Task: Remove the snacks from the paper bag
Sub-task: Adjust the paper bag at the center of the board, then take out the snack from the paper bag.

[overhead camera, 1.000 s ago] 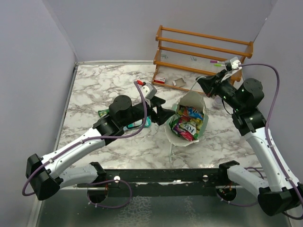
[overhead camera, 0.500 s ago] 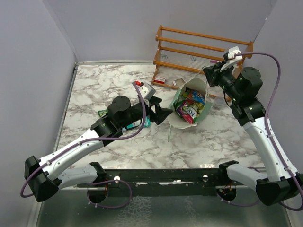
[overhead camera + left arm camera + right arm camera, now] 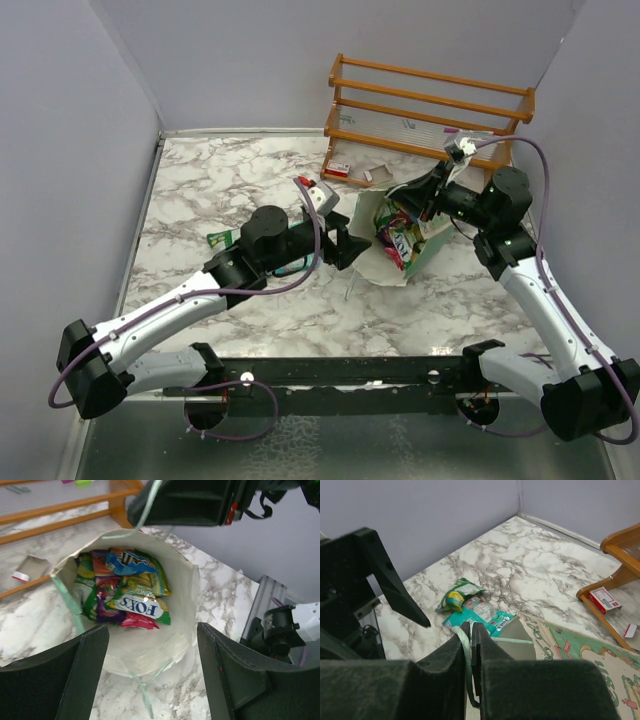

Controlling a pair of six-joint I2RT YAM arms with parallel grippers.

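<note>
The pale green paper bag (image 3: 432, 243) is tipped over, its mouth facing left. Several snacks (image 3: 398, 235) lie inside; the left wrist view shows a white FOX'S packet (image 3: 139, 608) and a blue packet (image 3: 131, 562) against the cream inner wall (image 3: 150, 647). My left gripper (image 3: 352, 247) is open and empty just in front of the bag's mouth (image 3: 150, 677). My right gripper (image 3: 422, 198) is shut on the bag's string handle (image 3: 465, 647) above the bag. A teal packet (image 3: 481, 614) and a yellow-green packet (image 3: 455, 598) lie on the table, left of the bag.
A wooden rack (image 3: 430, 105) stands at the back right. A small red-white box (image 3: 338, 168) lies at its left foot and also shows in the right wrist view (image 3: 604, 599). Grey walls close the left, back and right sides of the marble table (image 3: 220, 180).
My right gripper has swung left and down with the handle, tipping the bag's mouth toward the left arm. My left gripper has barely moved and is now at the bag's mouth.
</note>
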